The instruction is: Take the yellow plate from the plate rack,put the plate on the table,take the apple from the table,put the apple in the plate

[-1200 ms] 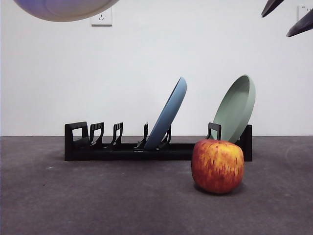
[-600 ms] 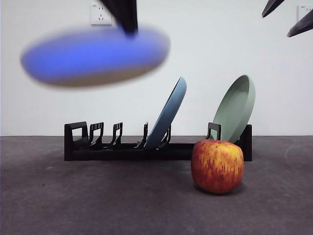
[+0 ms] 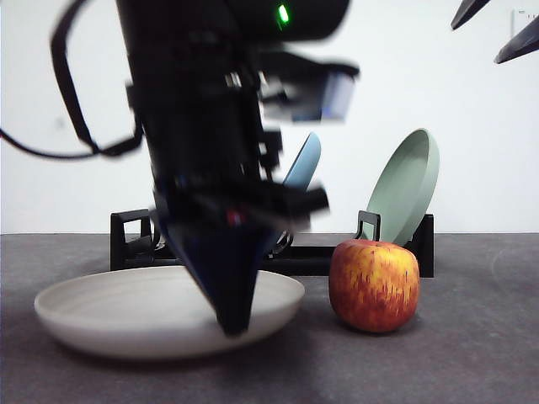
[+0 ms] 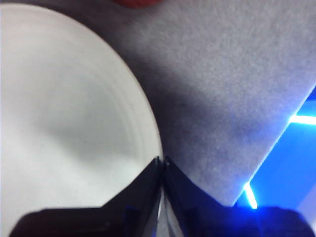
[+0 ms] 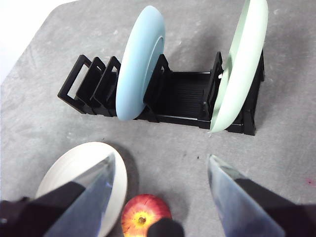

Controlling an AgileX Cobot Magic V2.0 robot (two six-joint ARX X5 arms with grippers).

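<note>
The yellow plate is cream and lies level, low on the table, left of the apple. My left gripper is shut on the plate's near right rim; the left wrist view shows its jaws pinching the rim of the plate. The apple stands upright in front of the black plate rack, close to the plate but apart from it. My right gripper is open and empty, high above the apple and the plate.
The rack holds a light blue plate near its middle and a sage green plate at its right end, both leaning. Black tips of the right gripper show at the top right corner. A white wall stands behind.
The left arm has come down from the upper left with the plate, from high in the air to table level. The apple, the rack and the right gripper have not moved.
</note>
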